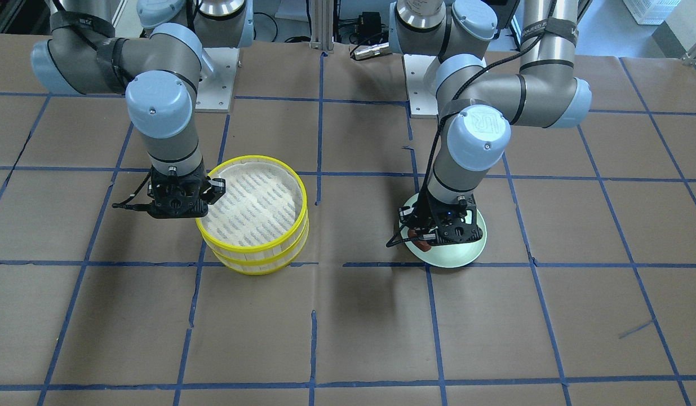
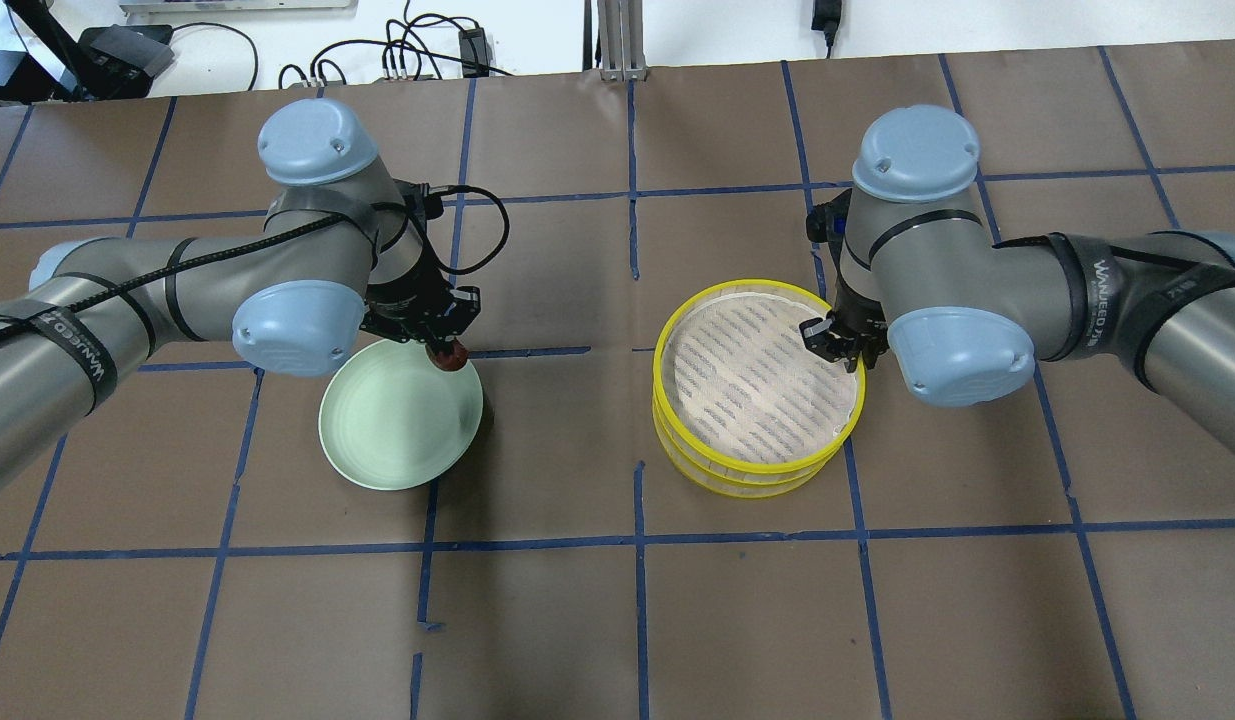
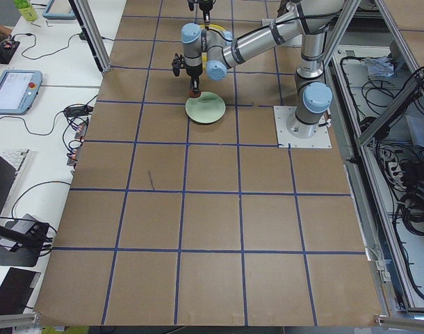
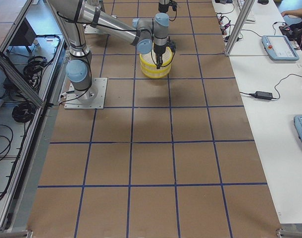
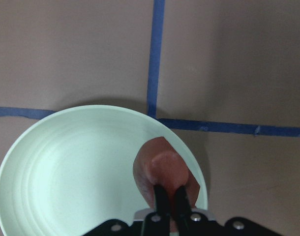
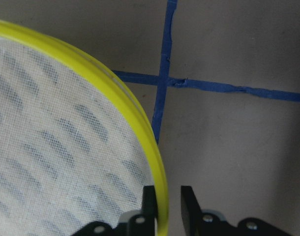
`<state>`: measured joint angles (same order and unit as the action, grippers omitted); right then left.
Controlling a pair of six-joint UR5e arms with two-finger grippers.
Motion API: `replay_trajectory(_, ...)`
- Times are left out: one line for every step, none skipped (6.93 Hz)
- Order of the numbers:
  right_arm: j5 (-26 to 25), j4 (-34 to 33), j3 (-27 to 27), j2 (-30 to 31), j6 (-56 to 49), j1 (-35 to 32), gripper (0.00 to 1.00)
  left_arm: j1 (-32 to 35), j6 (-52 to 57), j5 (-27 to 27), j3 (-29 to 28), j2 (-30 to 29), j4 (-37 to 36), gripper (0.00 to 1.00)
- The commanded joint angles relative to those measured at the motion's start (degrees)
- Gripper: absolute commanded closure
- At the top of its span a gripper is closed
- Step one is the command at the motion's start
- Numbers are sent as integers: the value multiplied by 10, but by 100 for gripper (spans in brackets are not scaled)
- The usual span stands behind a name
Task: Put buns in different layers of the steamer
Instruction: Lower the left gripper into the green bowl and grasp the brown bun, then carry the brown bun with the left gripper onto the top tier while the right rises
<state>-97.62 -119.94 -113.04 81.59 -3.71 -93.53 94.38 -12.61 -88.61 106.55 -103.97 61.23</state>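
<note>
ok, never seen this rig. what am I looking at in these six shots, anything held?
Two robot arms at a paper-covered table, each ending in a two-finger gripper. Four pictures come from fixed cameras: one facing the robot, one behind and above it, one at each table end. The other two come from cameras on the wrists, looking past the fingers. On the table: a pale green dish and a two-tier steamer with yellow rims, its top tier empty. The left gripper pinches a reddish-brown bun at the dish's edge. The right gripper straddles the steamer's top rim, one finger inside, one outside; a gap shows beside the outer finger, so it does not look clamped. No other bun is visible.
</note>
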Motion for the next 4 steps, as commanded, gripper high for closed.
replay_trajectory(24, 35, 55, 8, -5, 9, 0, 91, -184, 27, -55, 3, 11, 90)
replay_trajectory(51, 104, 115, 10, -3, 16, 0, 132, -262, 52, -92, 0, 13, 90)
replay_trajectory(56, 194, 190, 16, -2, 23, 0, 147, -328, 94, -109, -2, 6, 90)
replay_trajectory(76, 291, 268, 16, -1, 31, 1, 169, -393, 133, -115, -2, -17, 90)
